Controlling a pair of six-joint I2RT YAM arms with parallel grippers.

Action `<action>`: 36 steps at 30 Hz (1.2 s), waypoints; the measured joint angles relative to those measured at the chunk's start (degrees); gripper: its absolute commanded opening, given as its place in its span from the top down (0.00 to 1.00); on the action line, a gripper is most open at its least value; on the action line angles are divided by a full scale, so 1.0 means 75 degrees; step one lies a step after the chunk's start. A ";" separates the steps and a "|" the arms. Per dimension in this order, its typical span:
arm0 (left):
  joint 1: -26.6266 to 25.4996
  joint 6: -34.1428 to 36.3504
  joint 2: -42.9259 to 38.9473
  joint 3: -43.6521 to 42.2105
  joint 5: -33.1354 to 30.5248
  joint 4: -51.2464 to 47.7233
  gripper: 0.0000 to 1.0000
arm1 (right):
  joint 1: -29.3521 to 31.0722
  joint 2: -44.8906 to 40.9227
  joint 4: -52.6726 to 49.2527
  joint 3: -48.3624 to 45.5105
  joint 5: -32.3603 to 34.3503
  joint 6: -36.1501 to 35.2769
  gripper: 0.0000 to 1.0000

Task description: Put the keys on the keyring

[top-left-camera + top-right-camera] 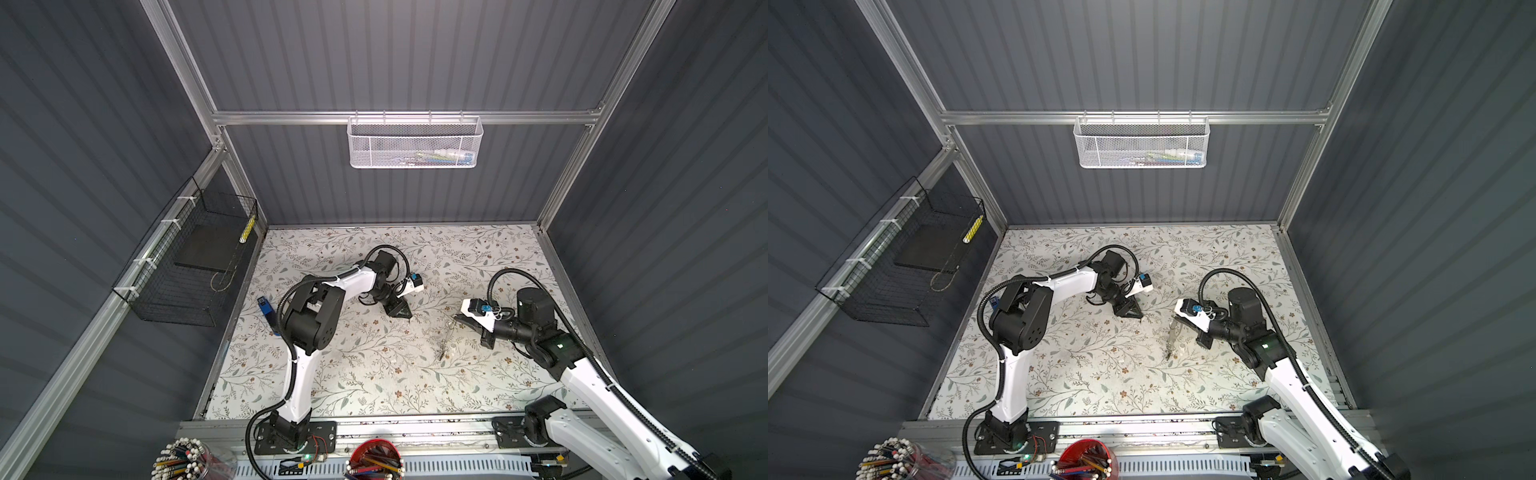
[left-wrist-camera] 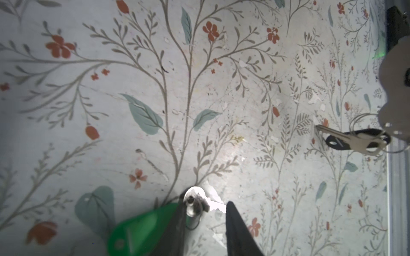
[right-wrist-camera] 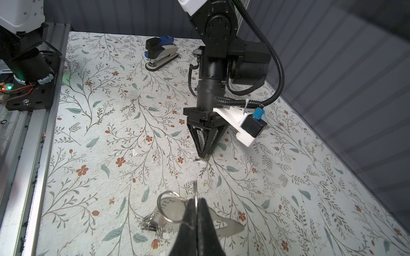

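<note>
Green-tagged key (image 2: 195,200) flat on the counter (image 2: 221,88) between the part-closed fingers of the left claw (image 2: 205,205), grip unconfirmed; right claw (image 3: 196,200) clamped shut on the keyring (image 3: 224,225), second key (image 2: 341,135) dangling there; pickup step, calling next for lift and threading.

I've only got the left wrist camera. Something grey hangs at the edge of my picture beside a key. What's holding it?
Observer: The right end effector, shut on the keyring, as the right wrist view shows.
Operator: Anything on the table that I'm missing?
Observer: A blue stapler stands near the table's left edge, beside the left arm.
Operator: How does my end effector stand?
Observer: The left end effector slants down, tips at the tabletop.
</note>
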 measured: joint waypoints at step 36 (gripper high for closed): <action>-0.1116 0.0358 -0.1716 -0.2620 -0.3812 0.3121 0.65 | 0.0038 -0.0073 0.0015 0.0000 0.0064 0.0000 1.00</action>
